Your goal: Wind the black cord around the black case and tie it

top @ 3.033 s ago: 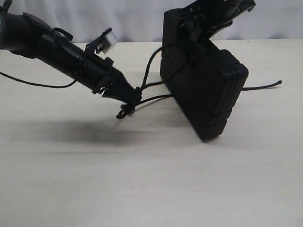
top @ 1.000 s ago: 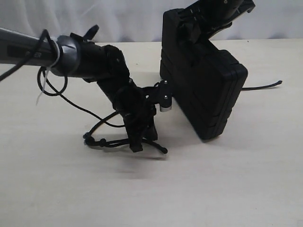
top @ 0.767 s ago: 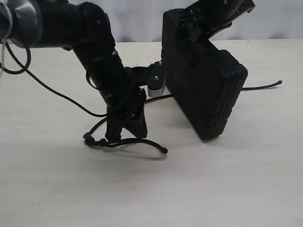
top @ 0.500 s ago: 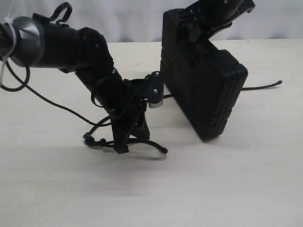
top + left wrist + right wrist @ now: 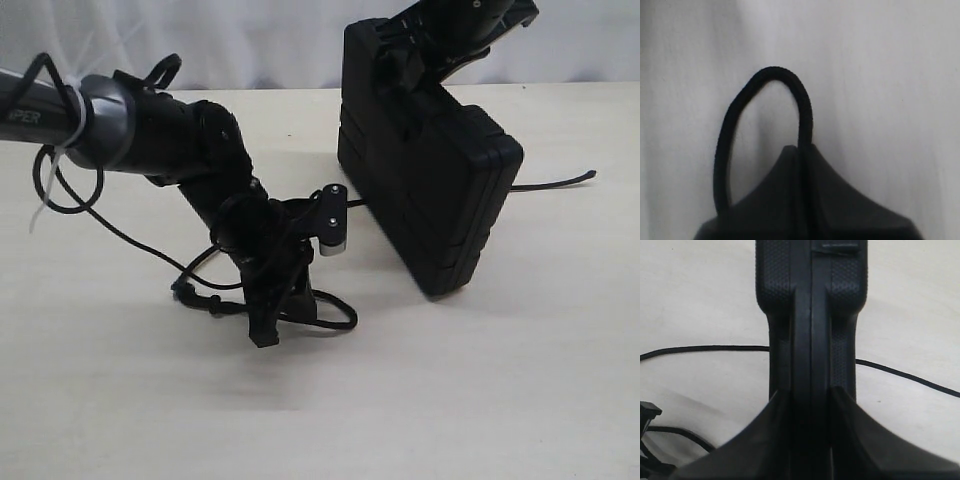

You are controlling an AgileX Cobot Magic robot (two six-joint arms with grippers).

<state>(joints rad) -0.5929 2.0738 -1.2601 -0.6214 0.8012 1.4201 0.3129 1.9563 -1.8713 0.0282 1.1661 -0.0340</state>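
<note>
Bending steeply down, left gripper (image 5: 801,155) pinches the black cord (image 5: 767,75); right gripper (image 5: 810,394) clamps the tilted black case (image 5: 430,190).

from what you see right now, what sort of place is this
Probably a robot lab bench: pale tabletop, white curtain backdrop, left arm and right arm handling the black case and black cord.

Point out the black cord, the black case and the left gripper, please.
black cord (image 5: 775,71): left wrist view, top of its loop.
black case (image 5: 440,190): exterior view, its broad face.
left gripper (image 5: 801,150): left wrist view, tip of the shut jaws.
</note>
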